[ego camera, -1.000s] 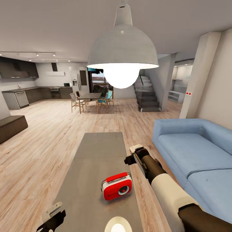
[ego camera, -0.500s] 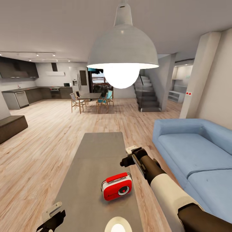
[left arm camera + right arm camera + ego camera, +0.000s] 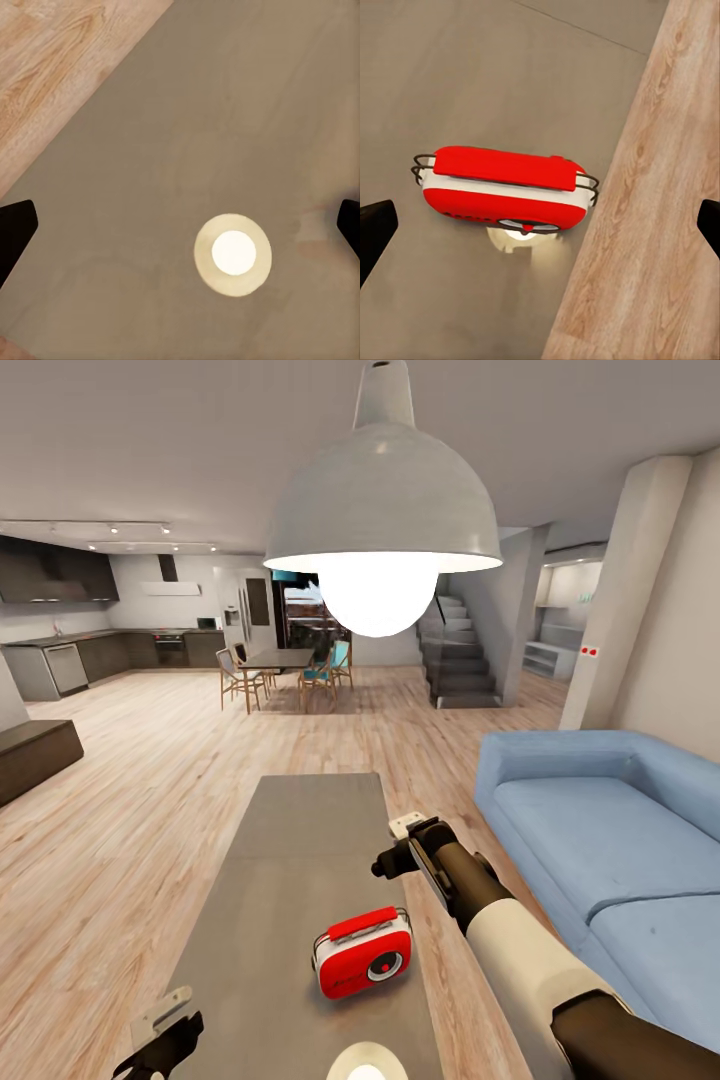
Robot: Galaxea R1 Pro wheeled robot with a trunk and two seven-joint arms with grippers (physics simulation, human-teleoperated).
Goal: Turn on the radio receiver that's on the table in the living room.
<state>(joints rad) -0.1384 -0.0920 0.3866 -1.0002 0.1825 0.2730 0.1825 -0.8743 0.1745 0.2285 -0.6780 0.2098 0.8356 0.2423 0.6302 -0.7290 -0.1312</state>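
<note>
The red radio receiver [image 3: 362,952] with white sides and a red handle stands upright on the glossy grey table [image 3: 300,830], near its right edge, its round dial facing me. My right gripper [image 3: 393,847] hovers open above the table, just beyond the radio. In the right wrist view the radio [image 3: 502,187] lies between and below the spread fingertips [image 3: 375,232], seen from above its handle, with a clear gap to them. My left gripper [image 3: 165,1028] hangs open over the table's near left corner. The left wrist view has bare tabletop [image 3: 187,135] between its fingertips [image 3: 13,232].
A white dome pendant lamp [image 3: 382,530] hangs low over the table, and its glow reflects on the top [image 3: 365,1062]. The blue sofa [image 3: 610,840] runs along the right. A dark bench [image 3: 35,755] sits at left. A dining table with chairs [image 3: 280,665] and stairs [image 3: 460,655] stand far back.
The head view has shifted slightly, so the lamp looks larger and the radio sits lower. My right gripper has moved a little leftward over the table's edge. The radio has not moved on the table.
</note>
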